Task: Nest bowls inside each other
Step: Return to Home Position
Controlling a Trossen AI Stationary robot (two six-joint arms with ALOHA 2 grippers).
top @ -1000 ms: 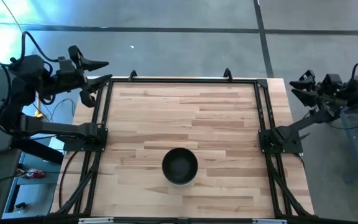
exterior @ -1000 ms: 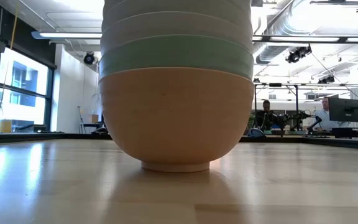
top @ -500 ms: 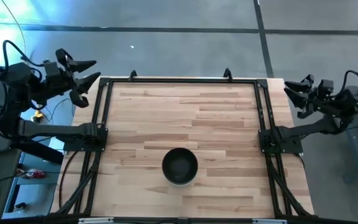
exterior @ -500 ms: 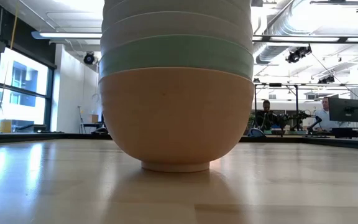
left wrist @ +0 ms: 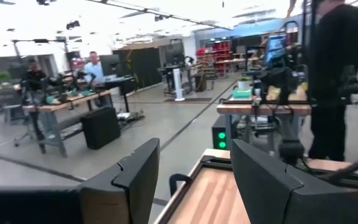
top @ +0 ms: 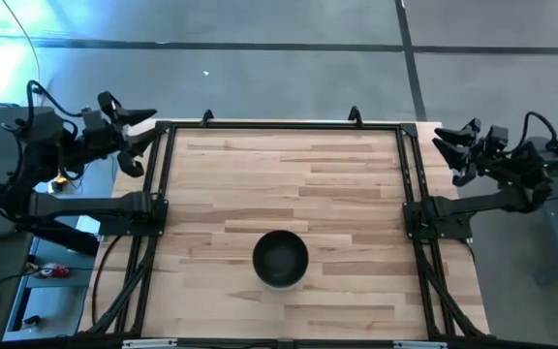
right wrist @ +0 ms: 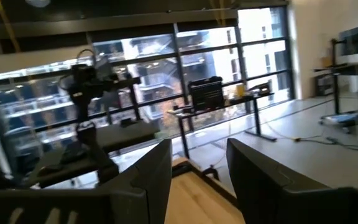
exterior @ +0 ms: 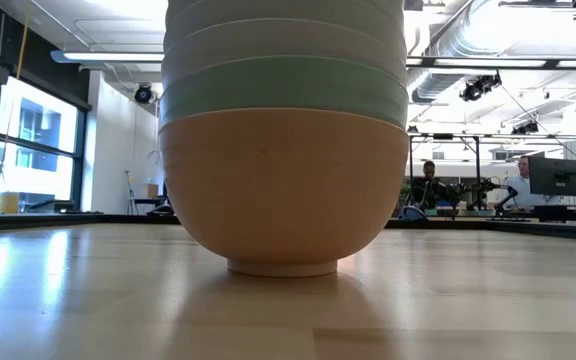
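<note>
The wooden desk (top: 289,174) is ringed by a black frame (top: 279,125), with one dark arm mounted at its left edge and one at its right. The bowls stand as one nested stack (top: 280,258) close to the desk's lower edge in the high view, about midway between left and right edges. From above only the black bowl (top: 280,256) shows. In the low view the peach-orange bowl (exterior: 283,190) rests on the wood, the mint green bowl (exterior: 283,92) sits in it and a white bowl (exterior: 283,45) above that. The left gripper (top: 153,124) hangs just outside the upper left corner, fingers spread and empty. The right gripper (top: 442,141) hangs beside the upper right corner, likewise released. Both are well apart from the stack.
</note>
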